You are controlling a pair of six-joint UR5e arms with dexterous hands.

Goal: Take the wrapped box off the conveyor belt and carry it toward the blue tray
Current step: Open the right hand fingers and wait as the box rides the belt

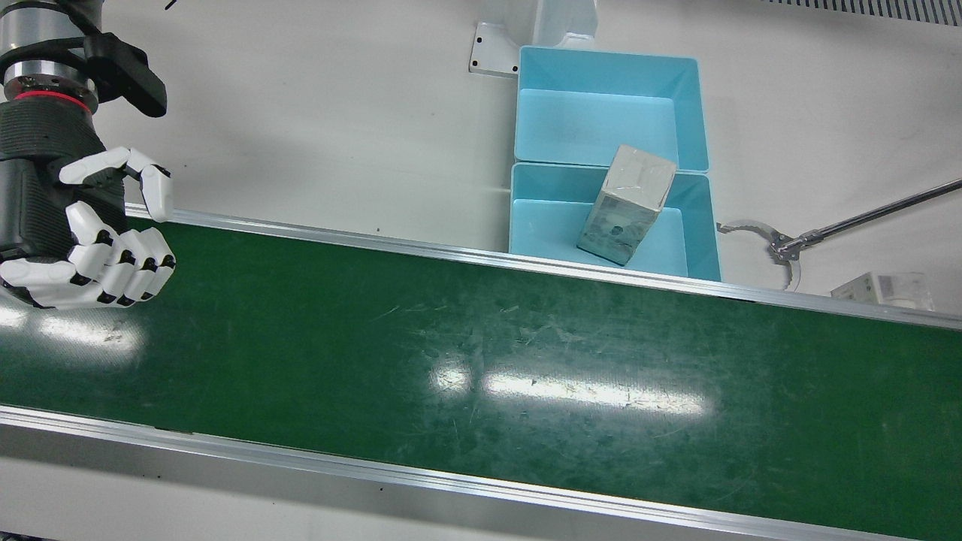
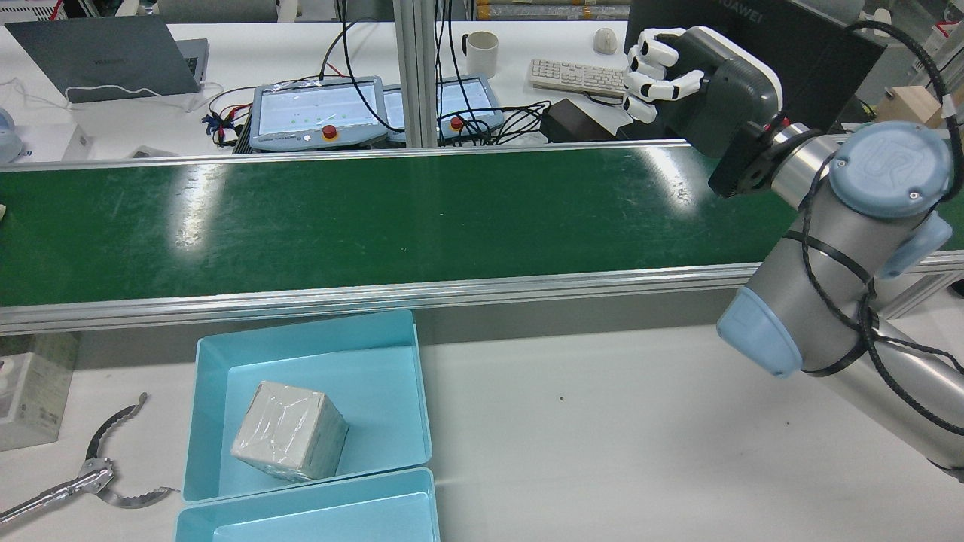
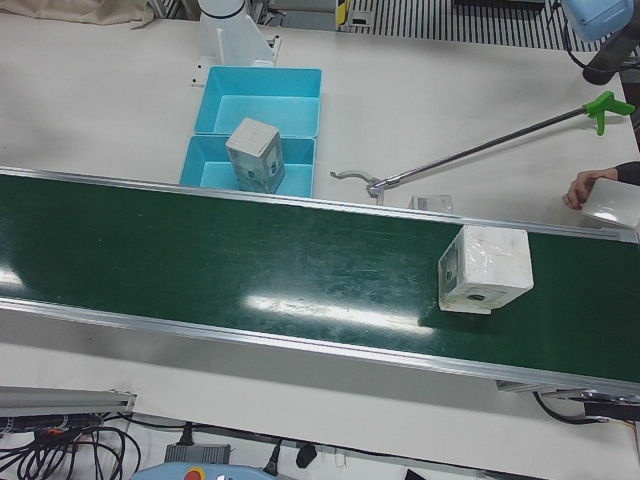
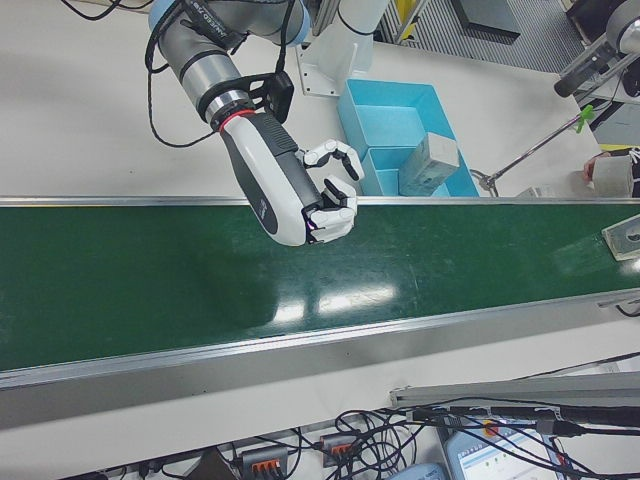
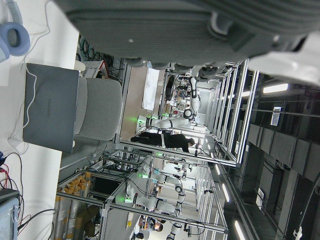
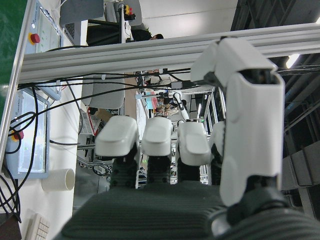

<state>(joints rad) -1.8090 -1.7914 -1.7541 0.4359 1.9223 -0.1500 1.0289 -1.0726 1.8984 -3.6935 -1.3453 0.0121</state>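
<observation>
Right robot hand (image 1: 90,240) above the green conveyor belt (image 1: 481,361), fingers curled together, holding nothing. Wrapped box (image 3: 484,270) on the belt, well apart. Second box (image 1: 627,204) tilted inside the blue tray (image 1: 699,248). Left robot hand's state: cannot tell.

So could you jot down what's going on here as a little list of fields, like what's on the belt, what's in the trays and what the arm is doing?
belt: green conveyor belt
on belt: one wrapped box, far from the right hand
blue trays: two, side by side beside the belt
near tray: holds another wrapped box, tilted
far tray: empty
right hand: above the belt, fingers curled, holding nothing
left hand: state cannot be told
reach tool: on the table next to the trays
</observation>
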